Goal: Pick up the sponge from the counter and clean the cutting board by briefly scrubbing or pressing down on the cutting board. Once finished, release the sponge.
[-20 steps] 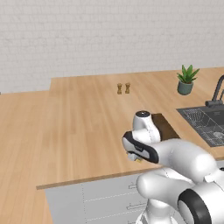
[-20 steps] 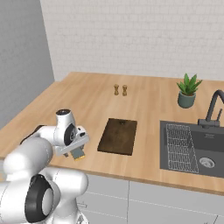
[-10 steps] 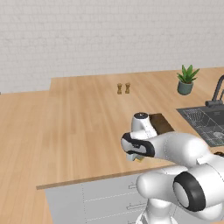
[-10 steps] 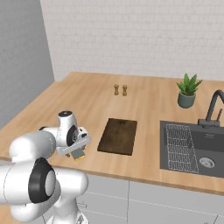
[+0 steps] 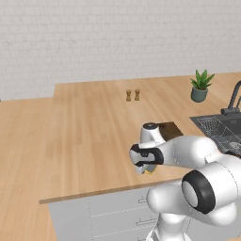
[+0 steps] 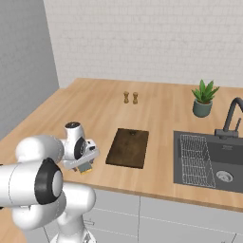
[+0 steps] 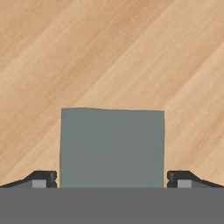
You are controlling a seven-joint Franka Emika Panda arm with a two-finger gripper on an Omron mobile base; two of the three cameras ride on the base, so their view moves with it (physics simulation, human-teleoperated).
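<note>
The sponge lies flat on the light-wood counter, grey-green top up; its yellow layer peeks out under the hand near the counter's front edge. My gripper is open and low over it, one fingertip on each side with a thin gap to the sponge's sides. From the left base view the hand covers most of the sponge. The dark brown cutting board lies just right of the hand, partly hidden behind my arm in the left base view.
Two small shakers stand at the back of the counter. A potted plant sits at the back right. A dark sink with a rack and a faucet lies right of the board. Drawer fronts run below the front edge.
The hand has come down toward the counter and shifted slightly left, ending low around the sponge. The sponge and the cutting board have not moved.
</note>
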